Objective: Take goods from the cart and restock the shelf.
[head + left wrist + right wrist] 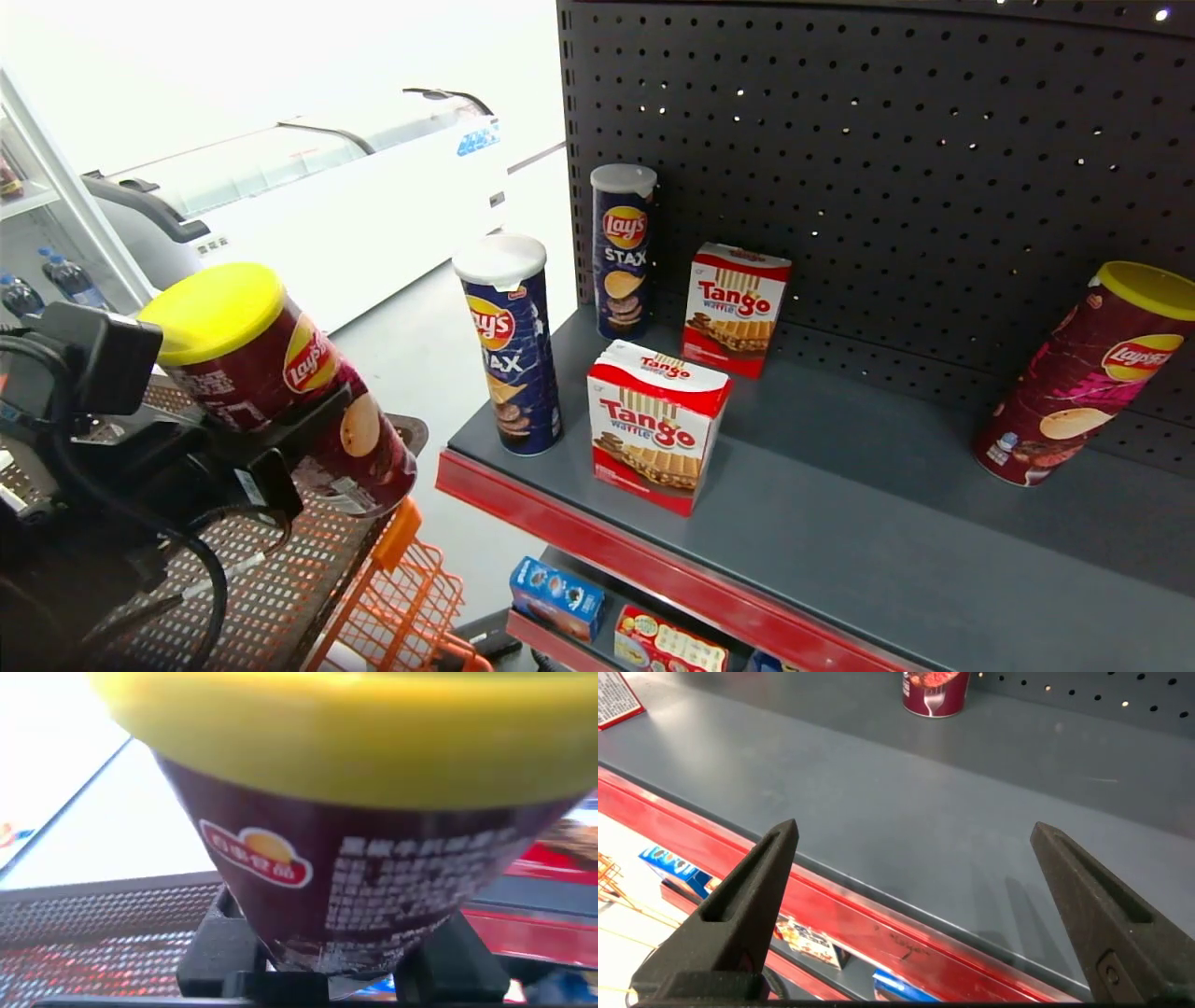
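Maroon with a yellow lid, a chip can (280, 383) sits tilted in the left gripper (332, 966), whose black fingers (313, 420) pinch it low on the body, above the orange mesh cart (280, 560) and just off the left end of the shelf (840, 485). The grey shelf with its red front edge carries two dark blue cans (512, 345) (624, 252) standing upright at its left end, and two red and white wafer boxes (658, 425) (736, 308) just beside them. Well apart to the right, a second maroon can (1083, 378) stands in front of the black pegboard (887, 140). The right gripper (912, 835) hangs spread wide over the shelf's front edge, holding nothing.
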### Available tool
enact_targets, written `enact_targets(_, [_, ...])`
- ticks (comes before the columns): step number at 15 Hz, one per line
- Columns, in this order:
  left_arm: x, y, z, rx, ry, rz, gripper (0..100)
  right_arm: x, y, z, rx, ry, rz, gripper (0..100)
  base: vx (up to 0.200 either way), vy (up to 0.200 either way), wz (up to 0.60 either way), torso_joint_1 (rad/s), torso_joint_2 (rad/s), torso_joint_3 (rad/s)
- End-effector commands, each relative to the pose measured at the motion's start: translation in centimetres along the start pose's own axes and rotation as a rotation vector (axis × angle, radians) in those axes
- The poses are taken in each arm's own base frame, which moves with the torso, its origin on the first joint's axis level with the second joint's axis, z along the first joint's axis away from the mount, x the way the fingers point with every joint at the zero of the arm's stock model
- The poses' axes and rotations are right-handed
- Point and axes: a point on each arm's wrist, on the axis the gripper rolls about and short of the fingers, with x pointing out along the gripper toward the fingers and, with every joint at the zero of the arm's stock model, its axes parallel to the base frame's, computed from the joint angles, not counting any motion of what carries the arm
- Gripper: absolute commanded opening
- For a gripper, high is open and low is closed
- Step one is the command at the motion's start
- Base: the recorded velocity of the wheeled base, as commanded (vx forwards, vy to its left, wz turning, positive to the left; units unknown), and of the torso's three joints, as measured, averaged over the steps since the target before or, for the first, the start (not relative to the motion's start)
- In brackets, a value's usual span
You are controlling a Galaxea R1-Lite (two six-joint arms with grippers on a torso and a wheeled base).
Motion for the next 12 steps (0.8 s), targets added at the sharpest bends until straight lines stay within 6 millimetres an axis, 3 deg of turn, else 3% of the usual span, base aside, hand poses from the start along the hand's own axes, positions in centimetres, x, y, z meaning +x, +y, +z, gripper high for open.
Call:
enact_targets(1, [-1.3, -1.5, 0.7, -0.006, -0.047, -0.097, 0, 0.0, 0.0, 0.0, 0.0, 0.001, 0.0, 100, 0.0, 0.0, 0.0, 0.0, 0.0, 0.0])
enact_targets(5, [-2.0, -3.7, 1.7, -0.019, -0.095, -0.246, 0, 0.0, 0.0, 0.0, 0.0, 0.001, 0.0, 100, 0.0, 0.0, 0.0, 0.0, 0.0, 0.0])
enact_targets(12, [-1.0, -4.5, 1.5, -0.033, -0.062, -0.388, 0, 0.0, 0.0, 0.0, 0.0, 0.0, 0.0, 100, 0.0, 0.0, 0.0, 0.0, 0.0, 0.0])
